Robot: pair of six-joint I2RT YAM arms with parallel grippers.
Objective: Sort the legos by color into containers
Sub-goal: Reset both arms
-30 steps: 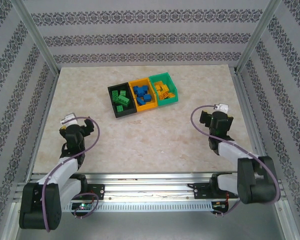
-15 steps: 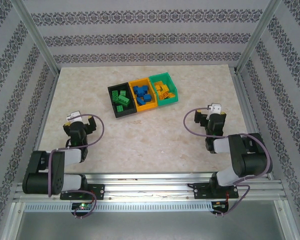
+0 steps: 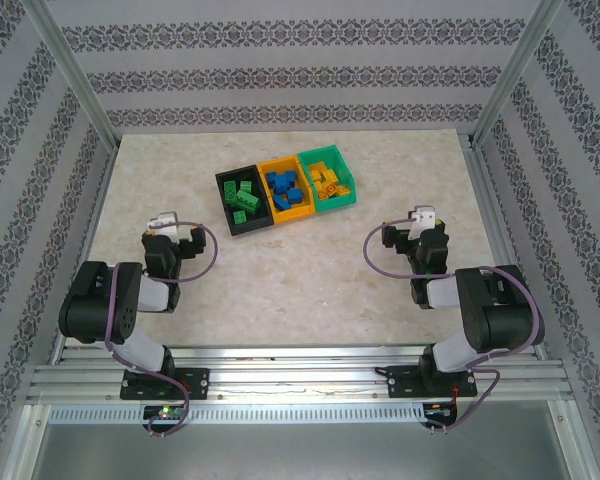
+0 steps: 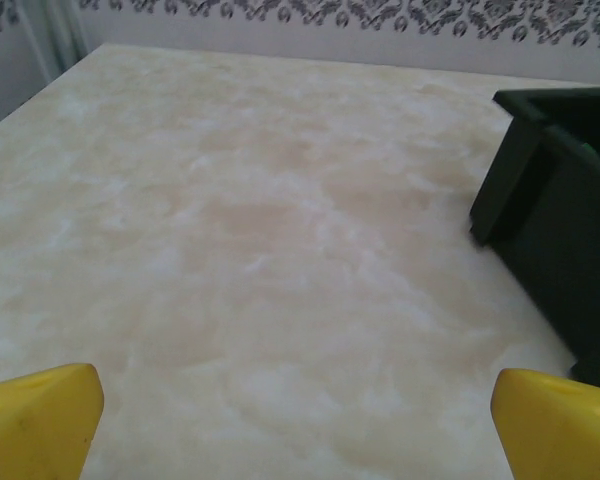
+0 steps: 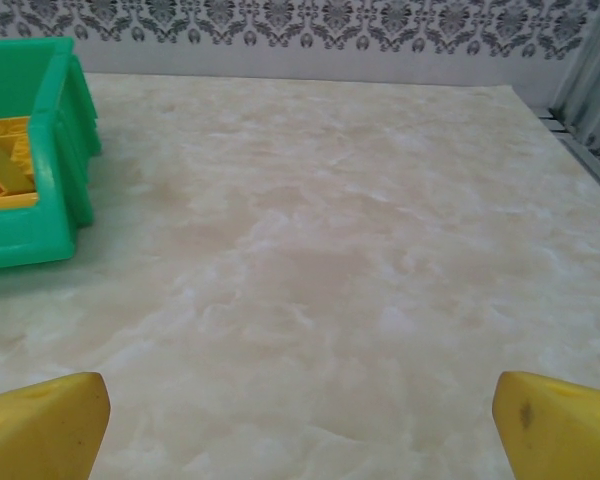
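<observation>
Legos lie sorted by colour in three joined containers set in a skewed row near the middle of the table's [image 3: 310,280] far edge: green pieces [image 3: 243,196] in the black bin [image 3: 223,200] at the left end, blue pieces [image 3: 284,187] in the orange bin [image 3: 295,214] in the middle, yellow pieces [image 3: 326,178] in the green bin [image 3: 337,203] at the right end. The bricks sit heaped and overlapping in each bin, too small from above for a firm count. Two arms flank the table near its front edge. The left gripper [image 4: 300,425] stands spread wide and empty, its two yellow fingertips [image 4: 40,420] cut off by the bottom of the wrist view. There the black bin is cropped at the right, its wall hiding the contents. The right gripper [image 5: 300,425] is likewise spread wide and holds nothing, its two yellow fingertips [image 5: 560,425] also clipped. Its wrist view crops the green bin at the left, with part of the yellow bricks visible inside.
</observation>
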